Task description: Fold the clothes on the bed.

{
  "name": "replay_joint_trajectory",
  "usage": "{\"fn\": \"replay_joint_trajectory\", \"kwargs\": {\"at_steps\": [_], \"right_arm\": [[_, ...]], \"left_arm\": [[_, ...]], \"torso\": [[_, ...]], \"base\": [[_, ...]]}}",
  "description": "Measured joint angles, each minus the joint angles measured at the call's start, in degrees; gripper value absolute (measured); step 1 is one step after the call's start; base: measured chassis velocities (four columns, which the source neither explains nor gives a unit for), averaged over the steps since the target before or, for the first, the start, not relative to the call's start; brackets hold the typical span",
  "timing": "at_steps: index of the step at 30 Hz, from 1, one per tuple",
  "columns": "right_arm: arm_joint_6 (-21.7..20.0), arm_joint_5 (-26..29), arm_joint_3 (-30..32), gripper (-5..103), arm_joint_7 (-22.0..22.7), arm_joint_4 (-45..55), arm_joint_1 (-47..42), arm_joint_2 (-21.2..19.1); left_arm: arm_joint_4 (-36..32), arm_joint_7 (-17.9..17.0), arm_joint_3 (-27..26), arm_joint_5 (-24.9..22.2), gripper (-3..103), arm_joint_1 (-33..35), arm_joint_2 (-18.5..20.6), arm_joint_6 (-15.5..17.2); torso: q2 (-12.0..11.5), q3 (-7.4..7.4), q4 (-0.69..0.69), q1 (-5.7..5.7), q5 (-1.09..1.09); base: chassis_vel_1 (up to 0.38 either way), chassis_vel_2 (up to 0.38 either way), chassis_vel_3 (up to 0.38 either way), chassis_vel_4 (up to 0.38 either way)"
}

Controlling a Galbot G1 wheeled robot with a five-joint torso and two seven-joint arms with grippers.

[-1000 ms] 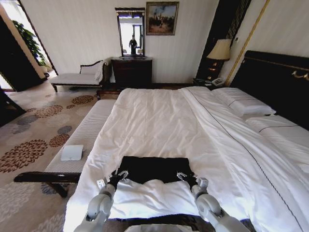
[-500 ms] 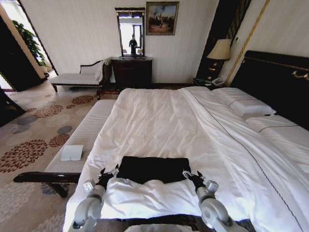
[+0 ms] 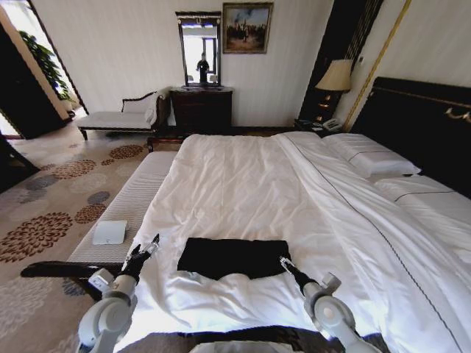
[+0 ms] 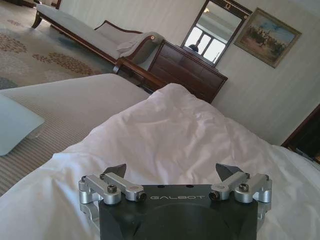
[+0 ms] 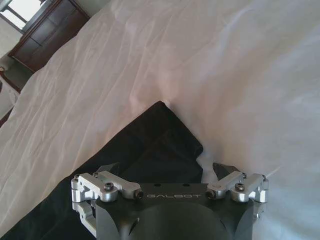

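Note:
The clothes [image 3: 234, 257], a black T-shirt, lie in a flat rectangle on the white duvet of the bed [image 3: 243, 184], near its foot edge. My left gripper [image 3: 145, 246] is open and holds nothing; it sits off to the left of the shirt, at the bed's left edge. In the left wrist view the left gripper [image 4: 171, 171] hangs over white duvet [image 4: 170, 130]. My right gripper [image 3: 285, 263] is open just beside the shirt's near right corner. The right wrist view has the right gripper [image 5: 167, 169] above the black fabric [image 5: 150, 145] at that corner.
A grey-striped bench [image 3: 129, 206] runs along the bed's left side with a white flat object [image 3: 110, 232] on it. Pillows [image 3: 372, 158] and the dark headboard [image 3: 419, 125] are on the right. A dresser [image 3: 200, 110] and a chaise [image 3: 118, 118] stand at the far wall.
Only the left gripper has drawn back from the shirt's near left corner. The left one has swung out to the left toward the bed's edge. The shirt now lies flat on its own.

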Motion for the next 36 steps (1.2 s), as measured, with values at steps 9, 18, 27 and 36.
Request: {"fn": "replay_joint_trajectory", "kwargs": {"at_steps": [9, 18, 27, 36], "right_arm": [[0.5, -2.7, -1.5, 100, -5.1, -6.5, 2.7, -2.0], [1.7, -2.8, -2.8, 77, -12.5, -9.7, 3.7, -3.0], [2.7, -3.1, -3.6, 49, -15.0, -9.6, 4.2, -2.0], [4.8, -2.9, -3.1, 10, -14.5, -7.9, 4.4, -1.8]], "left_arm": [[-2.6, -0.5, -0.3, -1.0, 100, 0.5, 0.2, 0.3], [-3.3, -0.6, -0.1, -0.9, 100, 1.3, -0.3, 0.3], [-3.4, -0.6, -0.1, -0.7, 100, 1.5, -0.5, 0.3], [-2.8, -0.8, 0.7, -0.1, 100, 1.2, -1.1, 0.2]], "torso": [[0.0, 0.0, 0.0, 0.0, 0.01], [0.0, 0.0, -0.02, 0.0, 0.0], [0.0, 0.0, 0.0, 0.0, 0.01], [0.0, 0.0, 0.0, 0.01, 0.0]], "base": [[0.0, 0.0, 0.0, 0.0], [0.0, 0.0, 0.0, 0.0], [0.0, 0.0, 0.0, 0.0], [0.0, 0.0, 0.0, 0.0]]}}
